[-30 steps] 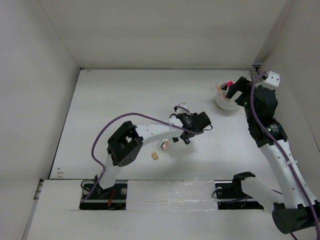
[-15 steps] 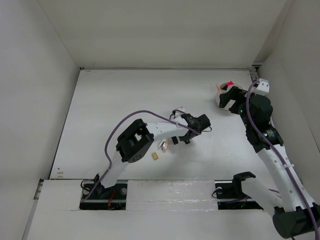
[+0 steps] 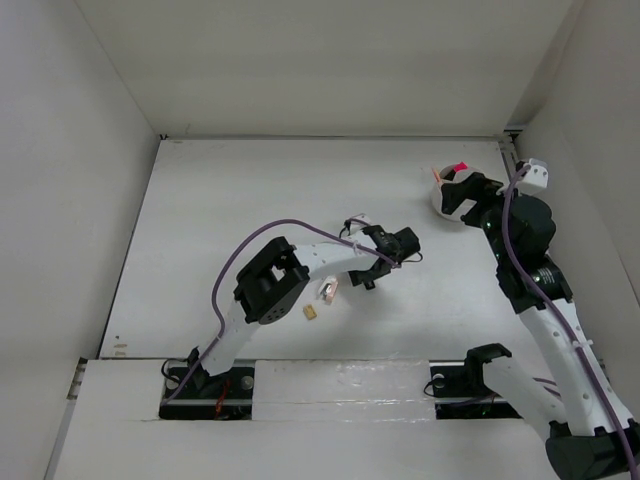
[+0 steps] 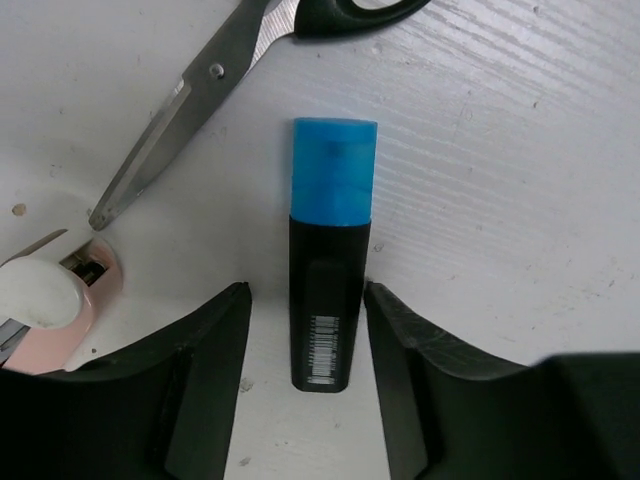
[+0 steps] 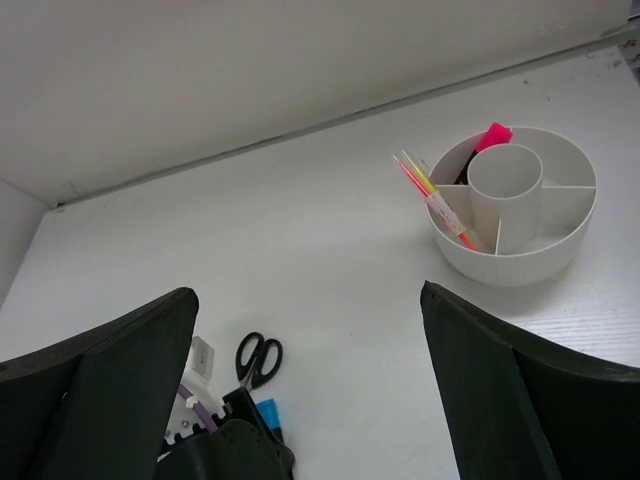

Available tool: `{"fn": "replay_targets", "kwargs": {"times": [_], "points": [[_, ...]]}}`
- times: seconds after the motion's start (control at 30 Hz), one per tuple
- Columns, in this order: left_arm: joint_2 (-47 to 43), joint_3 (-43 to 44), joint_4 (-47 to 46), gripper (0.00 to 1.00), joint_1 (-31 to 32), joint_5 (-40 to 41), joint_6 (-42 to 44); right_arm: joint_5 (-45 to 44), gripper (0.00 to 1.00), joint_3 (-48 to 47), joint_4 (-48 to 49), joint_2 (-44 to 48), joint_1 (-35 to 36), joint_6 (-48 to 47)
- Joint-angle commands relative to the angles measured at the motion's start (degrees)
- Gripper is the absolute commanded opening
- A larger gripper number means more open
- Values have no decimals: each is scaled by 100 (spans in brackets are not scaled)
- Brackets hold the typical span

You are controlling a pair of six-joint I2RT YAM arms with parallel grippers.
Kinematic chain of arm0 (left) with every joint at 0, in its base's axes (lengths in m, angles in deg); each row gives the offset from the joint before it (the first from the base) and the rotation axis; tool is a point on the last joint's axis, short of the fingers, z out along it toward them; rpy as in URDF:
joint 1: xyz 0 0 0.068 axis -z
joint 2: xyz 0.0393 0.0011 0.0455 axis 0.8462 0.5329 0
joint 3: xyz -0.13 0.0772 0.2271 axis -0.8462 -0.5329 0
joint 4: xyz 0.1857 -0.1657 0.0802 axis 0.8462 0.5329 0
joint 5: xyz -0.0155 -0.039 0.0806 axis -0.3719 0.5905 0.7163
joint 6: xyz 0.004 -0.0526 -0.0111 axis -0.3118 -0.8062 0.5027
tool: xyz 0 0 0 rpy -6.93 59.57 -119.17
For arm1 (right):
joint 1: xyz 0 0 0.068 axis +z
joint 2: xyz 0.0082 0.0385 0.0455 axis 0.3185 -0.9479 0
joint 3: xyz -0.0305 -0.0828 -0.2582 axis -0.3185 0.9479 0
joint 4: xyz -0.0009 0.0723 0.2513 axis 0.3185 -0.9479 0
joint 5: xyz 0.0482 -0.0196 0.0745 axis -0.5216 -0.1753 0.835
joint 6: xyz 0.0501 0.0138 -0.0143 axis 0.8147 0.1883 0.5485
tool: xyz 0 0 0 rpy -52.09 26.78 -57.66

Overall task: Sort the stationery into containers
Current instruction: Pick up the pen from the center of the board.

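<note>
One black marker (image 4: 331, 255), blue-capped, lies flat; barcode near its tail.

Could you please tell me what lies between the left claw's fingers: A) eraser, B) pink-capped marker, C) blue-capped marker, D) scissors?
C: the left wrist view shows the blue-capped marker between the fingers of the left claw, with the scissors beyond its cap.

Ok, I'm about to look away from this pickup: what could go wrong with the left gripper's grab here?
The left gripper straddles the blue-capped marker near its tail end, so it may tilt once lifted. The scissors lie with their tip close to one finger and could get nudged.
</note>
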Motion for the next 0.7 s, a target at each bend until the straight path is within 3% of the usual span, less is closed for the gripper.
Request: {"fn": "replay_targets", "kwargs": {"times": [0.0, 0.17, 0.23, 0.4, 0.67], "points": [[213, -72, 330, 44, -2, -360, -134, 54, 99, -28, 410, 100, 38, 52], [327, -301, 40, 28, -2, -782, -2, 106, 99, -28, 410, 214, 38, 52], [328, -494, -283, 1, 51, -993, 199, 176, 99, -28, 410, 214, 38, 52], [153, -706, -681, 0, 121, -951, 840, 571, 99, -28, 410, 162, -40, -8], [-1795, -1582, -2112, 0, 455, 639, 2702, 1880, 99, 147, 603, 109, -831, -9]]}}
